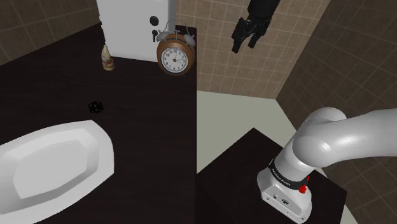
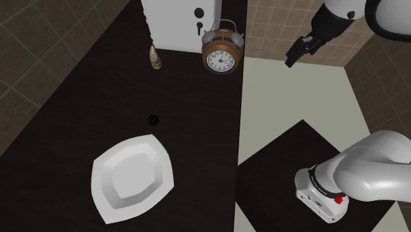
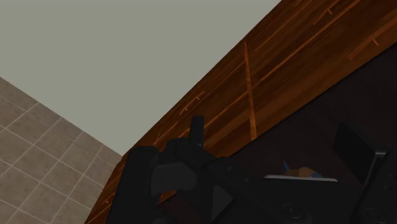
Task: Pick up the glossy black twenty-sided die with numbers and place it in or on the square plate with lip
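Observation:
The small glossy black die (image 1: 95,105) lies on the dark tabletop (image 1: 146,140), a short way beyond the white square plate with a raised lip (image 1: 51,162). The second exterior view has the die (image 2: 153,120) just above the plate (image 2: 132,178). My black gripper (image 1: 247,39) hangs high in the air, off the table's edge toward the shoulder view's right, far from die and plate. Its fingers stand apart with nothing between them. From the second exterior view the gripper (image 2: 293,58) sits to the right of the clock. In the wrist view the gripper (image 3: 264,188) looks onto the table's wooden side.
A brown alarm clock (image 1: 173,58) stands at the table's far edge, near a white cabinet (image 1: 133,28) with a dark knob. A small pale figurine (image 1: 108,58) stands left of it. Beside the table are grey floor (image 1: 235,114) and tiled walls; my stand (image 1: 254,159) sits at the lower right.

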Controlling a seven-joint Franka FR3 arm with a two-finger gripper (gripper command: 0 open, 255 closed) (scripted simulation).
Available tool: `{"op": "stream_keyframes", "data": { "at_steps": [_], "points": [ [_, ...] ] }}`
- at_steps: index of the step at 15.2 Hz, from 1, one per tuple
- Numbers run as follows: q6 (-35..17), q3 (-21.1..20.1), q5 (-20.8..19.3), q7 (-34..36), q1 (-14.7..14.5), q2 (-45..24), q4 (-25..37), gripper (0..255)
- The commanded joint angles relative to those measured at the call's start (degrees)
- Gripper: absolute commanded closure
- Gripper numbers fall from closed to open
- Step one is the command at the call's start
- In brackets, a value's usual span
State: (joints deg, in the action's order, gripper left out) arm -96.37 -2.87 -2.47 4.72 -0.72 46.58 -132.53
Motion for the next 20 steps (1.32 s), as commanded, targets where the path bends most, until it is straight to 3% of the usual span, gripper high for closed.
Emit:
{"op": "stream_keyframes", "data": {
  "at_steps": [1, 11, 20],
  "points": [
    [0.0, 0.0, 0.0, 0.0, 0.0, 0.0, 0.0, 0],
    [-3.8, -10.8, 5.0, 11.5, -2.6, -14.0, 6.5, 0],
    [-5.8, -20.0, 5.1, 22.3, -3.8, -30.3, 17.5, 0]
  ]
}}
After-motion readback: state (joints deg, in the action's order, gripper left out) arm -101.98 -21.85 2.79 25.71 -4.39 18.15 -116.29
